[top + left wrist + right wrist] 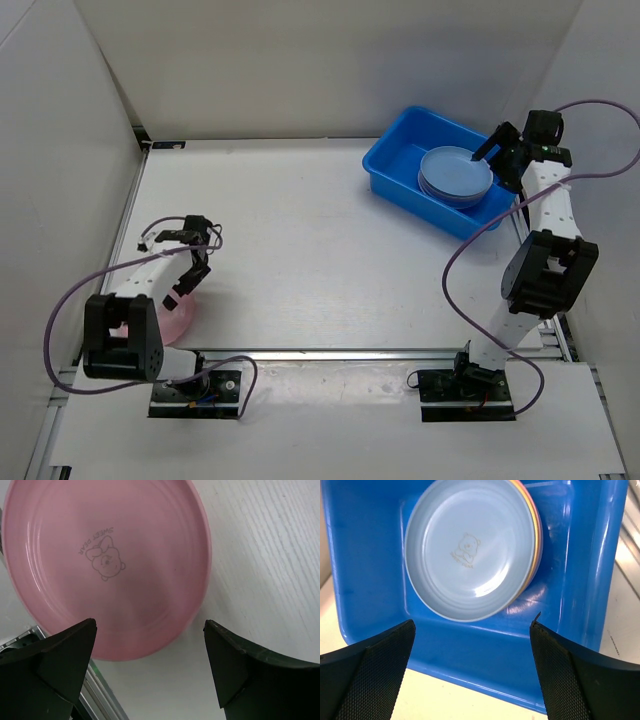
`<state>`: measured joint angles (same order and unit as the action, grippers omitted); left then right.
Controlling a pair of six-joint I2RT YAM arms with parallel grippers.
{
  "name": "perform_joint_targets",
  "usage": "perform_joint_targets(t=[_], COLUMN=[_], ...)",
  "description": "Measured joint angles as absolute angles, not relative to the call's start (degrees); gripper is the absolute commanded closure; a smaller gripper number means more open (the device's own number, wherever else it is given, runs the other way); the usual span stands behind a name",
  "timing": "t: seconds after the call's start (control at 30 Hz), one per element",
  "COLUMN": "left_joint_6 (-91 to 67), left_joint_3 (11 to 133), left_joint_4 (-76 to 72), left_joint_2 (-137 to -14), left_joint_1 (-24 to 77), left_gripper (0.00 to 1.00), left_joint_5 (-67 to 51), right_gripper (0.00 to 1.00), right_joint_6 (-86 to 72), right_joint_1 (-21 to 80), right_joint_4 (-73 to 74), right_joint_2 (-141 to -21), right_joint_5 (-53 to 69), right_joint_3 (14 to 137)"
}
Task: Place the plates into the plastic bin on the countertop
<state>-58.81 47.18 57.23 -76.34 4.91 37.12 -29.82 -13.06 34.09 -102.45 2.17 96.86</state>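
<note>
Your left pincer (150, 630) hangs spread wide and empty just above the pink plate (105, 565). The plate's near rim shows between the two fingers, and most of the dish lies ahead of them. It sits flat at the near left corner of the counter (300, 220). Being round, it has no long axis to line up with, so you would likely go for the rim closest to the fingers. Your right pincer (472, 630), also released and holding nothing, hovers over the blue bin (580, 570) at the far right, where the other plates (470, 550) lie stacked, well apart from the pink one. Your left arm is plainly the nearer.
</note>
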Motion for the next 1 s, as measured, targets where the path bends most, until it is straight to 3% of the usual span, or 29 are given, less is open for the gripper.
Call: perform_joint_targets(t=[0.3, 0.5, 0.63, 0.87, 1.0], left_joint_6=[-59.24, -59.4, -59.29, -57.71, -54.83], left_joint_3=[46.54, 48.27, 49.25, 49.58, 49.67], left_joint_4=[53.17, 52.69, 51.72, 50.13, 51.46], left_joint_2=[-87.11, -91.13, -93.58, -96.38, -96.31], left_joint_1=[3.9, 2.9, 2.81, 2.7, 2.92], left_gripper=[0.04, 0.17, 0.39, 0.9, 0.9], left_joint_5=[37.06, 39.9, 41.6, 42.81, 41.71], right_gripper=[0.03, 0.03, 0.03, 0.03, 0.03], right_joint_6=[-29.58, -29.56, -29.56, -29.56, -29.56], right_joint_1=[-13.06, -13.06, -13.06, -13.06, -13.06], right_joint_4=[34.22, 34.11, 34.09, 33.65, 33.06], right_joint_2=[-102.45, -102.45, -102.43, -100.82, -98.87], right_joint_5=[6.17, 7.49, 7.68, 7.66, 7.7], right_joint_3=[95.9, 95.88, 95.83, 95.09, 94.15])
